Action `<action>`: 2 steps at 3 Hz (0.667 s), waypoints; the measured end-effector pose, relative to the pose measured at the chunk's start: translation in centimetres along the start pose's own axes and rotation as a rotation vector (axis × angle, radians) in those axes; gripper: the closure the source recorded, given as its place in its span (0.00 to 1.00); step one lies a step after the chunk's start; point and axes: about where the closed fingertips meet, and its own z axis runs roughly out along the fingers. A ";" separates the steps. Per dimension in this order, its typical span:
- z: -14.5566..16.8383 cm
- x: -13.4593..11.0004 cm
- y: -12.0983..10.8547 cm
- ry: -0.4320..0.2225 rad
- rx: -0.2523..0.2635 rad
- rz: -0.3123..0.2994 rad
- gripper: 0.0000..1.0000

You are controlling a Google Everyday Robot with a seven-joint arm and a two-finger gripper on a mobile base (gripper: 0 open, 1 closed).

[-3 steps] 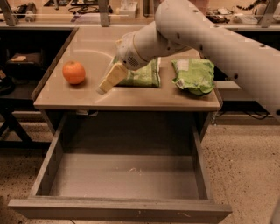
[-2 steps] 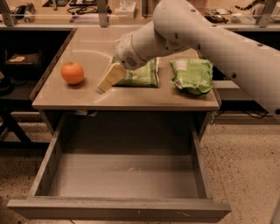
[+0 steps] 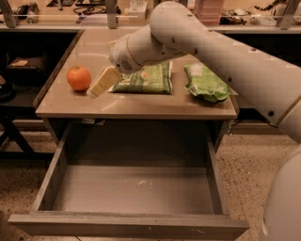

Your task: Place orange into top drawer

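The orange [image 3: 78, 77] sits on the left part of the tabletop [image 3: 141, 106]. My gripper [image 3: 103, 82], cream-coloured at the end of the white arm, hangs low over the table just right of the orange, a small gap away and pointing down towards it. It holds nothing that I can see. The top drawer [image 3: 127, 225] is pulled fully out below the table's front edge, and its grey-brown bottom is bare.
A flat green packet [image 3: 146, 79] lies mid-table behind the gripper. A crumpled green bag [image 3: 205, 84] lies at the right. A counter with clutter [image 3: 141, 9] runs along the back. Dark shelving [image 3: 21, 66] stands at the left.
My gripper has moved a little to the left, closer to the orange. The orange, the packets and the drawer have not moved.
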 end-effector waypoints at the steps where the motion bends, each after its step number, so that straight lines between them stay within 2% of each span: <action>1: 3.7 -3.3 -2.1 -0.043 -0.035 -0.062 0.00; 2: 3.8 -3.4 -2.2 -0.045 -0.036 -0.063 0.00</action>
